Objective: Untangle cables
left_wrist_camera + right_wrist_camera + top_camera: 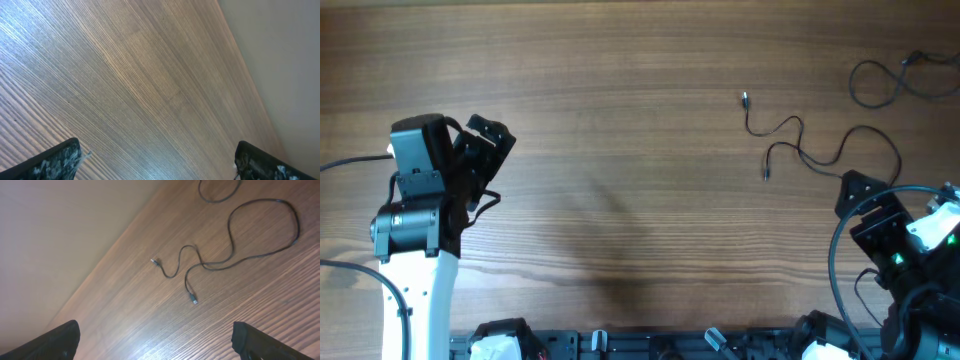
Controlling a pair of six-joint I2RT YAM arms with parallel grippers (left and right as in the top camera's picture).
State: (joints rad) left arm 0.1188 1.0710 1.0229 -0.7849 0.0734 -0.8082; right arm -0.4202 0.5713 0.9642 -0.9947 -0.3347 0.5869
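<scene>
Right gripper (868, 205) sits with its jaws wide apart and nothing between them, raised at the bench's (640, 220) right edge. Just ahead of it, one cable (803, 150) snakes loosely across the wood, both tiny plugs lying free. The second cable (853, 82) is looped in the far right corner, apart from the first. Over on the left, the left gripper (485, 150) is spread open too, above bare bench.
</scene>
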